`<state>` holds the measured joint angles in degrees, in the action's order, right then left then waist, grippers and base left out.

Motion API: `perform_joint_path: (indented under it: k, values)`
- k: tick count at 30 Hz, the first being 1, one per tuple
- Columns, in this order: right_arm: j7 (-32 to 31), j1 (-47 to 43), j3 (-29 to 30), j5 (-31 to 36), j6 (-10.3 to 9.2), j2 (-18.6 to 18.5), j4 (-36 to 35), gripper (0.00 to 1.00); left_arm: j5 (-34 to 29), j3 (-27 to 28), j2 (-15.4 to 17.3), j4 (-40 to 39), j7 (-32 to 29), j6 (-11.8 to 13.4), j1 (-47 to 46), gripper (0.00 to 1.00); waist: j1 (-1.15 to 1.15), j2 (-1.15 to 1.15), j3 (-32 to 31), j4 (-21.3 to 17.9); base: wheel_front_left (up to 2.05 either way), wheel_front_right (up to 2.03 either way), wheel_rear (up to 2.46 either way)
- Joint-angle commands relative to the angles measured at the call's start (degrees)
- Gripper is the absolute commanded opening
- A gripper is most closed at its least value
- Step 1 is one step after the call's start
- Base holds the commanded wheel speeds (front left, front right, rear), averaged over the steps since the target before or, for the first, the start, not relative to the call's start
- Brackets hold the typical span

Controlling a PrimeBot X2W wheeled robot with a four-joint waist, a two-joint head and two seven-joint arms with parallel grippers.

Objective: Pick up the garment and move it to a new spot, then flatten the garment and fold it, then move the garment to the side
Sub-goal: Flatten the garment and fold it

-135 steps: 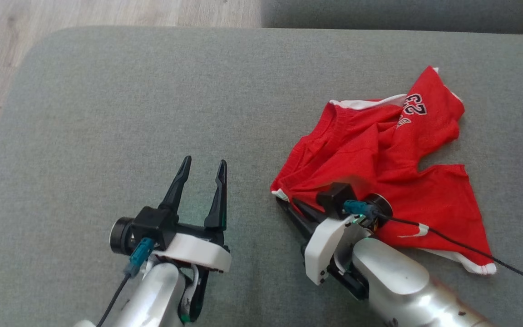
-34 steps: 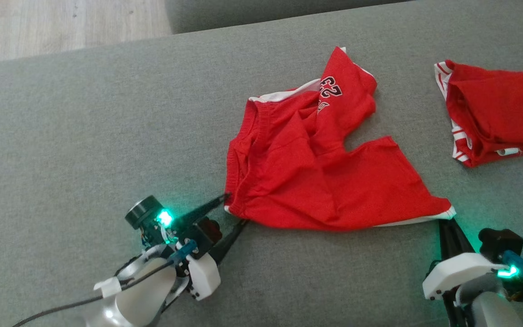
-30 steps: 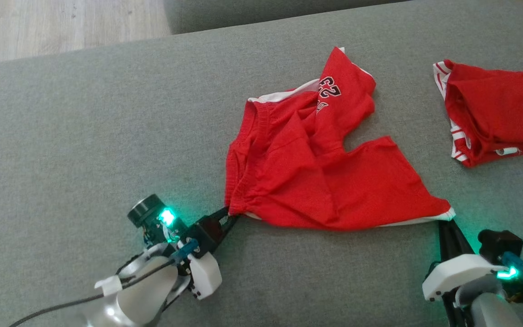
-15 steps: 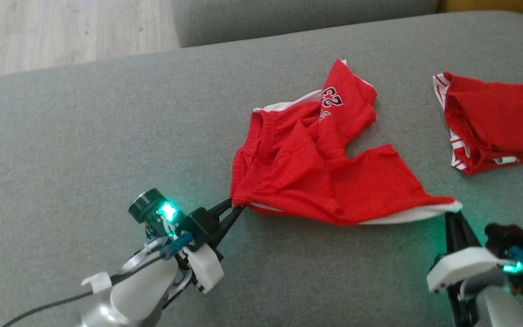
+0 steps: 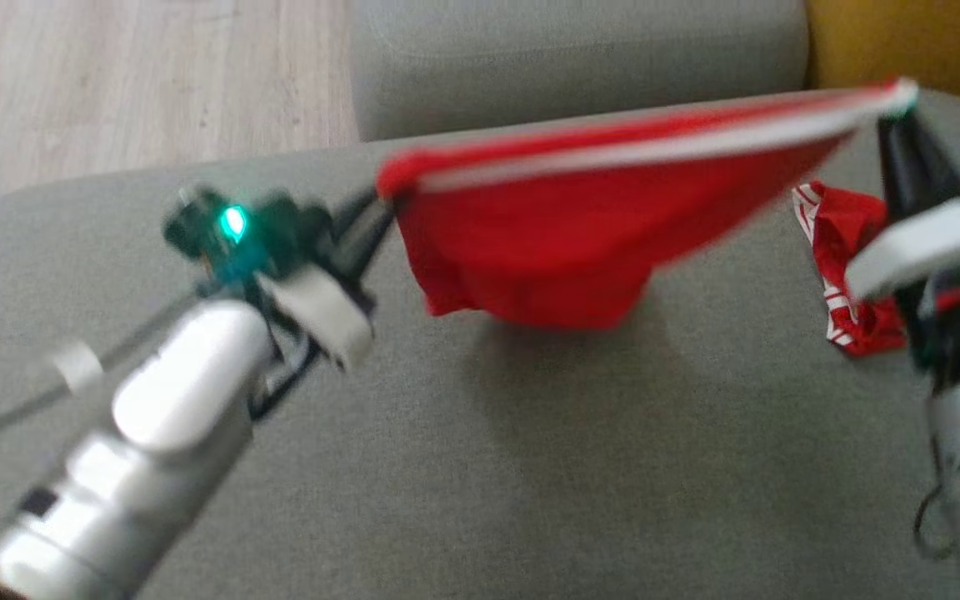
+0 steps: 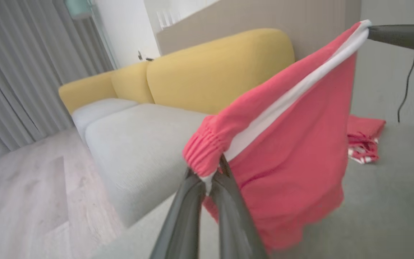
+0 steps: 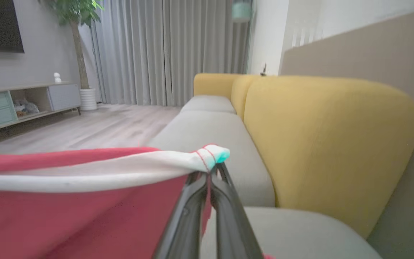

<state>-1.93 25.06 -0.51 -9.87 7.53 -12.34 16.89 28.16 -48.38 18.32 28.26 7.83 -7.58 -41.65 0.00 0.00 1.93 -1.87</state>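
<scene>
Soft, even daylight lights every view; the head view is heavily motion-blurred, smearing the garment (image 5: 547, 242) above its faint shadow on the grey cushion (image 5: 480, 500), with a green lamp (image 5: 234, 223) glowing, while both wrist views are clearer, softening towards their edges.

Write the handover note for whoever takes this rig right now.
Left hand: shut on the shorts at a waistband corner.
Right hand: shut on the shorts at a white-trimmed hem corner.
Shorts: stretched between both hands, hanging over the grey cushion; whether the low edge touches it is unclear. Another red garment lies on the cushion to the right.
Done: pickup.
Left: set down at a new spot, flatten, fold, move aside.
</scene>
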Motion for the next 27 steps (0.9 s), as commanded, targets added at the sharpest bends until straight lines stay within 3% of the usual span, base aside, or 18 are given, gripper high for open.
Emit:
perform_joint_path:
  k: [1, 8, 17, 22, 27]
  values:
    - [-0.78, 4.52, -1.76, -0.58, -0.04, -1.63, -2.83, 0.00, 1.28, 3.16, 2.27, -1.76, -0.92, 0.09, -5.47, 0.00, 0.00, 0.00, -1.01, 0.31, 0.00, 0.00, 0.00]
    - [-1.49, 12.92, -6.61, 2.67, -0.04, -5.83, -5.30, 0.00, 2.69, 5.40, 3.76, -0.85, -3.65, 0.10, -14.06, 0.00, 0.00, 0.00, -3.26, 0.45, 0.00, 0.00, 0.00]
    - [-3.54, 6.84, -7.90, 5.61, -0.04, -7.00, -9.23, 0.00, 5.76, 5.54, 5.76, -4.59, -7.51, 0.12, -11.60, 0.00, 0.00, 0.00, -3.61, 0.81, 0.00, 0.00, 0.00]
    - [-5.40, 5.80, -7.69, 5.35, -0.04, -8.08, -10.54, 0.00, 5.80, 4.89, 7.71, -7.53, -10.00, 0.40, -10.96, 0.00, 0.00, 0.00, -0.78, 0.98, 0.00, 0.00, 0.00]
    - [-7.26, 11.72, -9.91, 4.08, -0.04, -9.67, -8.08, 0.00, 5.13, 5.14, 8.11, -7.08, -11.31, 0.43, -15.47, 0.00, 0.00, 0.00, 5.54, 0.74, 0.00, 0.00, 0.00]
